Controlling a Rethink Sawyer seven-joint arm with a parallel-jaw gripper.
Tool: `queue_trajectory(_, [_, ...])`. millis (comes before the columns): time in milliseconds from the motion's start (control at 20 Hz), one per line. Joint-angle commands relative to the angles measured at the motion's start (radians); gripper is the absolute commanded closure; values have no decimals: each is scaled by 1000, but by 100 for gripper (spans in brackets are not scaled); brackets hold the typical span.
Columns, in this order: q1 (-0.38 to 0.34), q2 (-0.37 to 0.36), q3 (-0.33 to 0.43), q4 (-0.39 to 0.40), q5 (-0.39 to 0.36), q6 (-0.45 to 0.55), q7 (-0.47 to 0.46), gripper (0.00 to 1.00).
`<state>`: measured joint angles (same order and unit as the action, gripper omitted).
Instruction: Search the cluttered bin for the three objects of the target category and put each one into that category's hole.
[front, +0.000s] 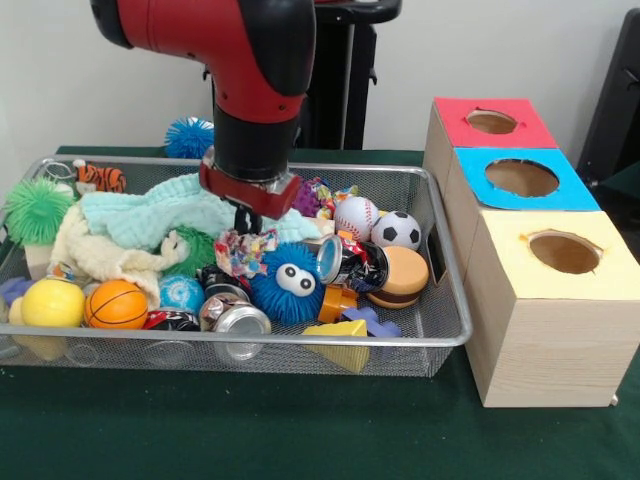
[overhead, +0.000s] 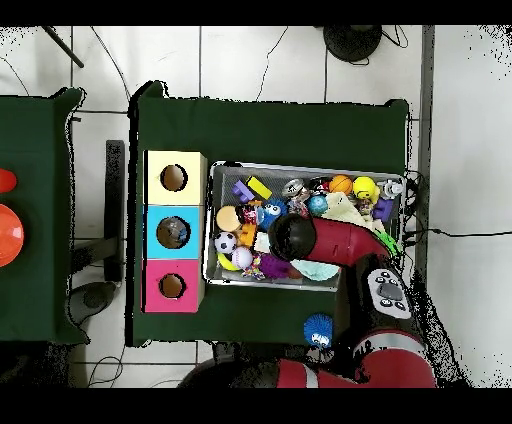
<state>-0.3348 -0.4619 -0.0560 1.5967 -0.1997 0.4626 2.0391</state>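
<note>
Several small round balls lay in wire mesh bin (front: 452, 300): white baseball (front: 356, 216) touching black-and-white soccer ball (front: 397, 229) at right, orange basketball (front: 116, 305) front left. Likely light, smooth, rolling; best pinched across middle. Gripper (front: 245, 222) hovered mid-bin, finger state unclear.

Red-black arm (front: 235, 60) descends into wire-mesh bin (front: 445, 250) on green bench (front: 250, 430). Gripper (front: 243, 222) low over crumpled patterned wrapper (front: 243, 250), beside pale-blue cloth (front: 165, 215); finger state unclear. Fuzzy blue ball with eyes (front: 287, 282) just below. Baseball (front: 356, 216) touching soccer ball (front: 397, 229). Basketball (front: 116, 304) beside yellow ball (front: 52, 302). Three wooden boxes right: red-top (front: 492, 122), blue-top (front: 522, 178), yellow-top (front: 563, 252), each with hole.
</note>
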Motion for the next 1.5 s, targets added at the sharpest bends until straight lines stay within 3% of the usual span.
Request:
queue_trajectory(50, [-35,-92,40,37,64,214,47,100])
queue_trajectory(500, [-67,-167,62,25,77,306,11,100])
queue_trajectory(1500, [-99,-88,66,-20,5,242,-22,100])
